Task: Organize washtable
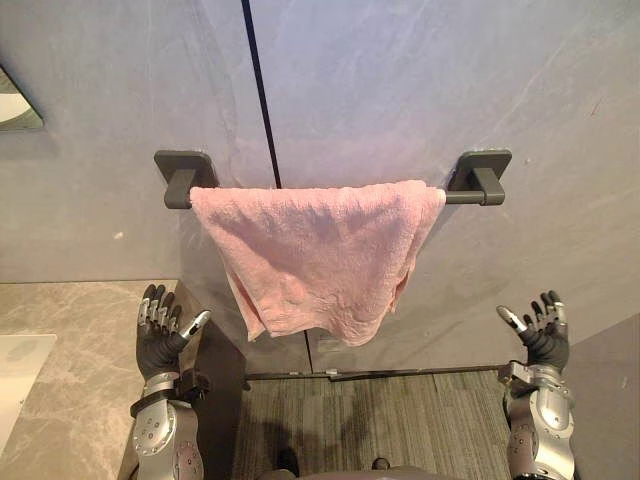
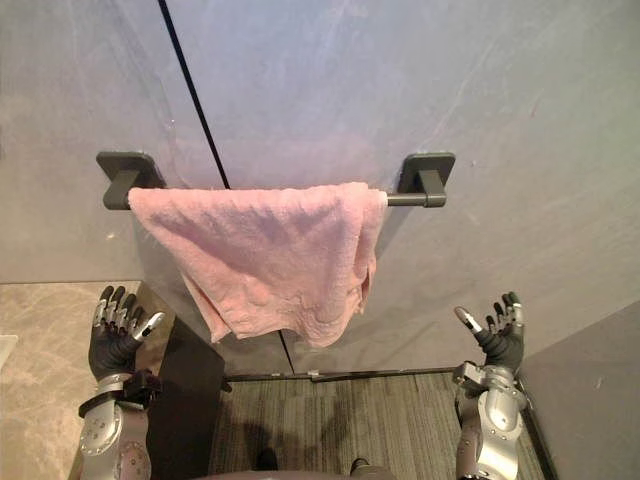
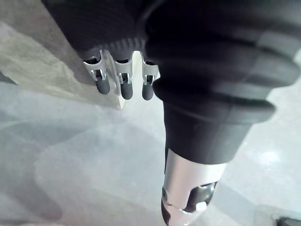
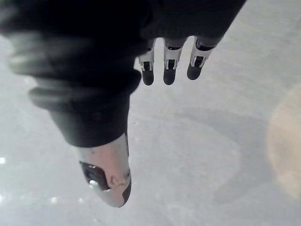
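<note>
pink towel hangs over the towel bar on the grey wall, draped unevenly: the lower hem slants and sags to a point, and the right end is bunched close to the bar's end. left to right: stone countertop at lower left. left hand is raised over the counter's edge, palm toward the wall, fingers straight and spread, thumb out, holding nothing; its own wrist view shows the same, fingers extended over bare surface. left bracket carries the towel's left end, cloth right up against it. towel covers most of the bar, leaving a short bare stretch before the right bracket. right hand is at lower right, palm toward the wall, fingers wide and relaxed, empty; its wrist view shows fingers straight against the plain wall. relation to fingers: towel sits above and between the two hands, touching neither; the left hand is near the lower left corner of the cloth, the right hand well apart from the right edge. judgement: step in hand is tidying the hung towel, grasp not yet made. next move calls for both hands to rise to the hem corners, pinch the cloth, and pull it flat and level without dragging it off the bar.
</note>
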